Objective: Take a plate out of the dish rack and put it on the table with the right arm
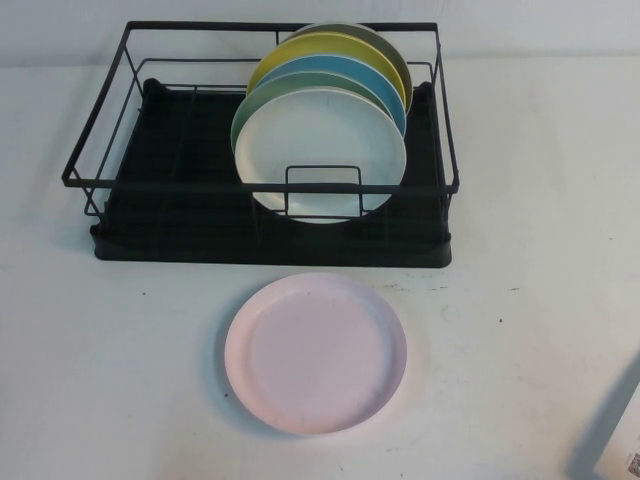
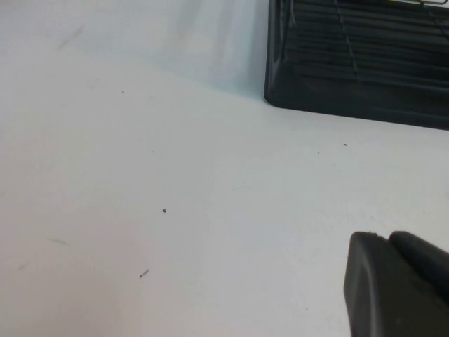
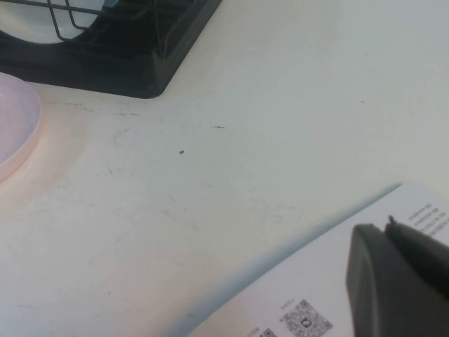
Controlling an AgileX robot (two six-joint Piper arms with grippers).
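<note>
The dish rack (image 1: 120,150) stood at the far side of the counter (image 1: 520,260), a black wire frame on a black tray base. Its right half held a row of plates standing on edge, one behind the other: a cream-white plate (image 1: 320,150) at the front, then a pale green plate (image 1: 262,92), a blue plate (image 1: 375,80), a yellow plate (image 1: 300,50) and a dull olive plate (image 1: 385,42) at the back. The left half of the rack carried nothing. A small wire loop on the front rail stood before the cream-white plate.

The pink plate (image 1: 315,352) lay flat on the counter, face up, just in front of the rack and apart from it.

The right tool (image 3: 400,281) was parked low at the near right corner of the counter, well apart from the pink plate, whose rim (image 3: 17,133) showed at the edge of the right wrist view. Its fingers were together and held nothing. It hung over a white printed sheet (image 3: 309,295) bearing a square code.

The left tool (image 2: 396,284) hovered over bare counter near the rack's left front corner (image 2: 337,77). Its fingers were shut and held nothing.
</note>
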